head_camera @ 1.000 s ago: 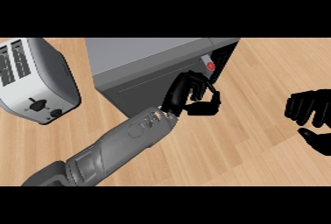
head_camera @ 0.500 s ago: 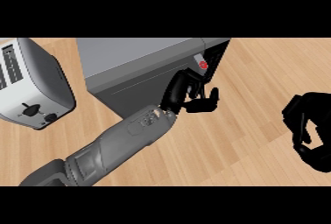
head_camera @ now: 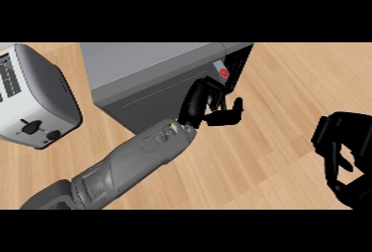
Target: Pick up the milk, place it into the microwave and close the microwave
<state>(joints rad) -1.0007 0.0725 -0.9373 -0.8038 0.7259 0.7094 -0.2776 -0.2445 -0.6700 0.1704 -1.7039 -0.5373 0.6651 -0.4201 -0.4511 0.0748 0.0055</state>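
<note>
the wooden counter fills the view. at the far middle stands the grey microwave, its door looking flush with the body, so probably shut or nearly so. the toaster sits to its left, just apart from it. the left forearm runs in from the near left corner toward the microwave's right front. the right hand rests at the right edge, well apart, fingers loosely bent and holding nothing. the left hand lies against the door front near the control strip, fingers relaxed and half bent, pinching nothing. just beyond it is the red button.

the milk shows nowhere; whether it is inside the microwave cannot be told from here.

risks, as a judgement: if the door has not latched, drawing the hand away could let it swing open again. the bent fingers sit close to the button and could press it by accident. pushing off-centre might skid the microwave toward the toaster.
</note>
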